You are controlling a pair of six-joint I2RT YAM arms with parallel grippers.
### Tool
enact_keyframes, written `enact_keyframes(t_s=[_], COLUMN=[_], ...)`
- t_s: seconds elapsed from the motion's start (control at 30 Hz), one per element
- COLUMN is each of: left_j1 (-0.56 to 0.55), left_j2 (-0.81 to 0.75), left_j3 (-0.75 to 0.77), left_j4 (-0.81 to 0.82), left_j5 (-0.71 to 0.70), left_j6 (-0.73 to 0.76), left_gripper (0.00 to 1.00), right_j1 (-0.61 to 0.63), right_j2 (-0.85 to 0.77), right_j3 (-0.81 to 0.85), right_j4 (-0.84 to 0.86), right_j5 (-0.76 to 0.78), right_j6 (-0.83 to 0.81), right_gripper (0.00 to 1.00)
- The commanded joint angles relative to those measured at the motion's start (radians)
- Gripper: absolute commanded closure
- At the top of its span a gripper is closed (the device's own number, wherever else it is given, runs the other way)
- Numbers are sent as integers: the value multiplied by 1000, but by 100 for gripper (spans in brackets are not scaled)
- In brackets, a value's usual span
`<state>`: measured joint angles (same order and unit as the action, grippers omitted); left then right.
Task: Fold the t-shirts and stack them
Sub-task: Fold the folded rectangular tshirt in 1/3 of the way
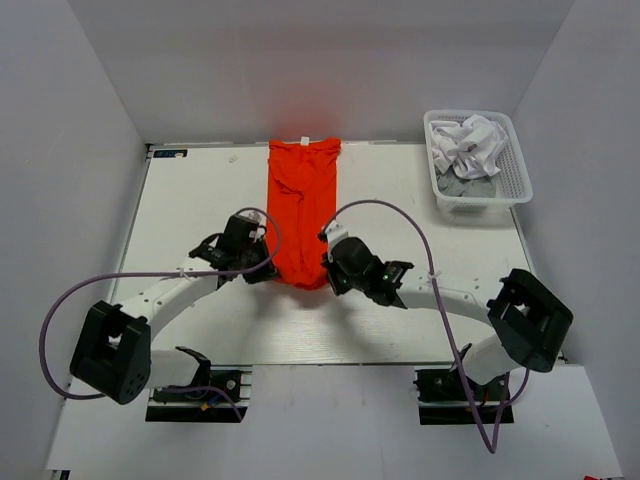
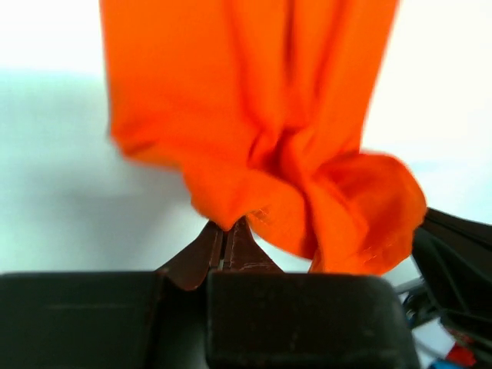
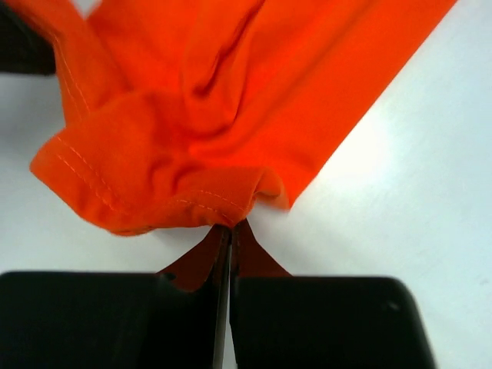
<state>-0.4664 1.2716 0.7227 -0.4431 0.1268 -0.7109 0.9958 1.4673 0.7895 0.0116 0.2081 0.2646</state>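
Pinching the near hem of the orange-red t-shirt (image 1: 303,210) on both sides. My left end effector (image 2: 225,240) is clamped narrow on the left corner and my right end effector (image 3: 231,234) on the right corner, with cloth bunched just above each pair of tips.

- The shirt lies lengthwise mid-counter as a narrow strip, collar at the far edge and sleeves apparently folded in.
- Holding both corners at once should let the hem travel level; one corner alone would likely skew the strip.
- The hem puckers between the grips, so the corners sit closer together than the strip is wide. The hem is clear of the counter (image 1: 200,200).
- My judgement is that the lengthwise fold is done and the crosswise fold toward the collar is next.
- The white and grey t-shirts (image 1: 470,143) sit crumpled in the basket (image 1: 518,172) at far right, well apart.
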Motion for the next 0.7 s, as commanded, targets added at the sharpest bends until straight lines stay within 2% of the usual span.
enact_keyframes(t_s=[0.0,0.23,0.43,0.67], left_j1=[20,40,83,112], left_j2=[40,265,445,563], left_j3=[105,392,624,714], left_j4=[55,30,4,44], left_j5=[-88,-243,-231,-153], left_j6=[24,39,74,120], left_gripper=[100,100,100,100], right_j1=[-40,-153,-229,-289], right_j2=[45,194,321,481], right_j3=[132,332,531,663], right_j4=[65,87,51,21], right_j5=[108,151,81,48], right_j6=[-33,-90,-128,-130], right_gripper=[100,100,100,100])
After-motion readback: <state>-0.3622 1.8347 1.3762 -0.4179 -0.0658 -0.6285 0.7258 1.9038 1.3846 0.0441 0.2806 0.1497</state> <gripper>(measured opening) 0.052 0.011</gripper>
